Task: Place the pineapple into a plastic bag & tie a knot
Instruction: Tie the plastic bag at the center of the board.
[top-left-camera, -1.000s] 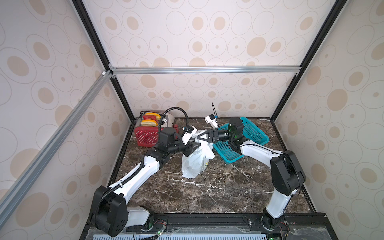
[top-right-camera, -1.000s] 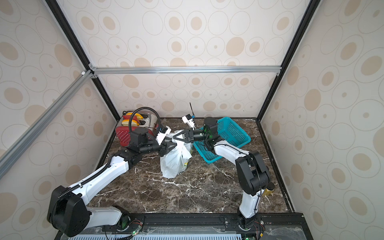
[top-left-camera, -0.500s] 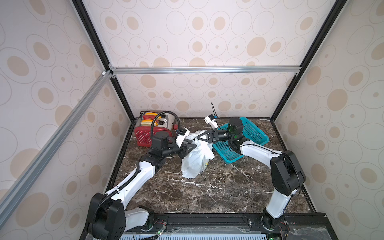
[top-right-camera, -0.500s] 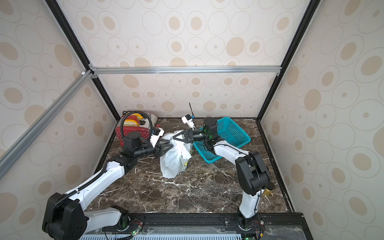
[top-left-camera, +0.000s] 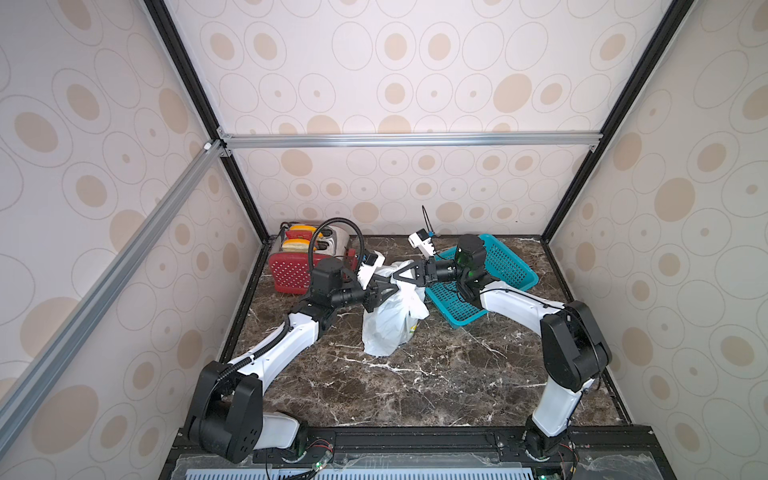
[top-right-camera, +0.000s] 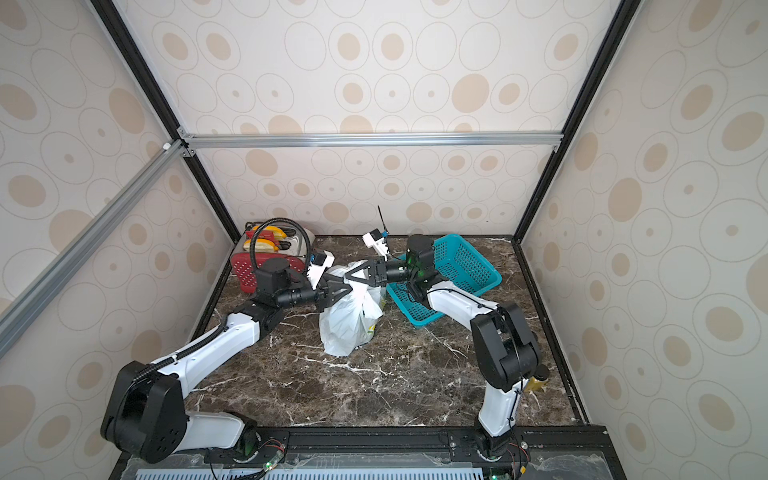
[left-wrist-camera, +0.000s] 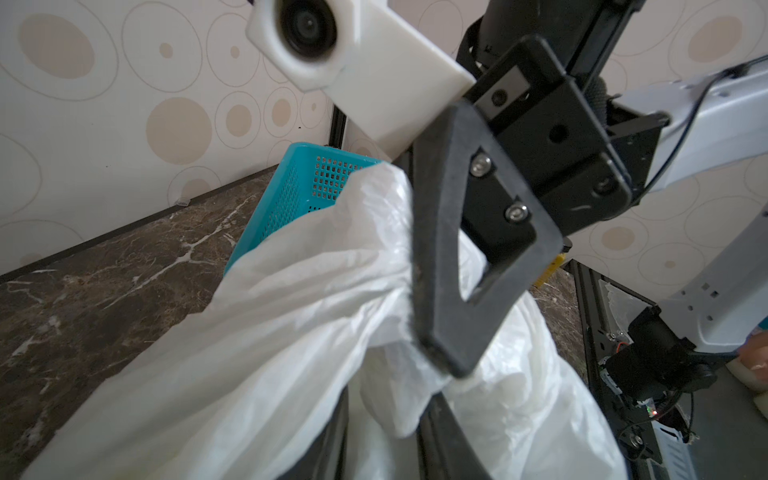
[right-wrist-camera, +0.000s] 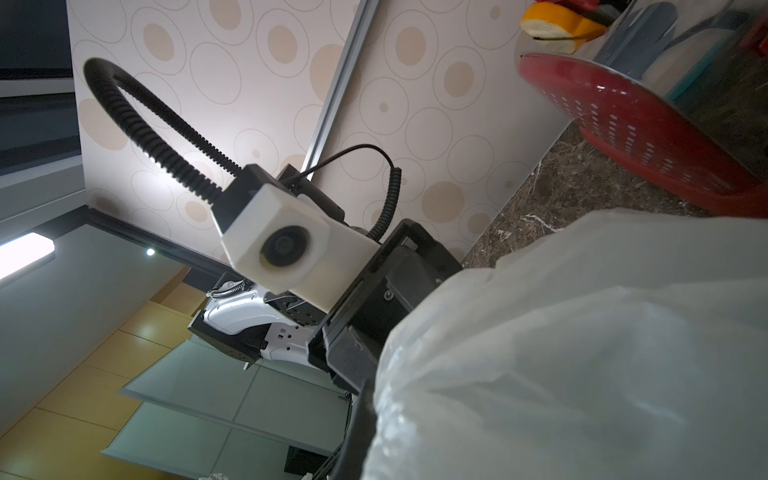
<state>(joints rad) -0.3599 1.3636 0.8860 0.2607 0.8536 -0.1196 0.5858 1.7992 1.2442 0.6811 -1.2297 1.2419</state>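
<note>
Tying off looks to be the step in hand. The plastic bag (top-left-camera: 388, 328) stands on the marble table (top-left-camera: 415, 386) just beside the teal basket (top-left-camera: 503, 266), on the basket's side toward the left arm, and both grippers meet at its gathered top. For a sound knot, the bag's weight should rest on the table. The pull should go sideways and evenly, one strip toward the basket and one away, so the thin film cinches rather than tears.

The left gripper (top-left-camera: 383, 291), on the bag's side away from the basket, has its jaws partway in with film draped over them; I cannot tell whether they pinch it. The right gripper (top-left-camera: 398, 276), reaching out over the basket's near corner, is clamped on a twisted rope of the bag's film.

The pineapple is unseen inside; a yellow patch through the film may be fruit or print. Fingers and film cover the spot where the knot would sit, so it is unclear whether one has formed. Well away from the basket along the back wall, a red basket (top-left-camera: 291, 270) is partly blocked by the left arm.
</note>
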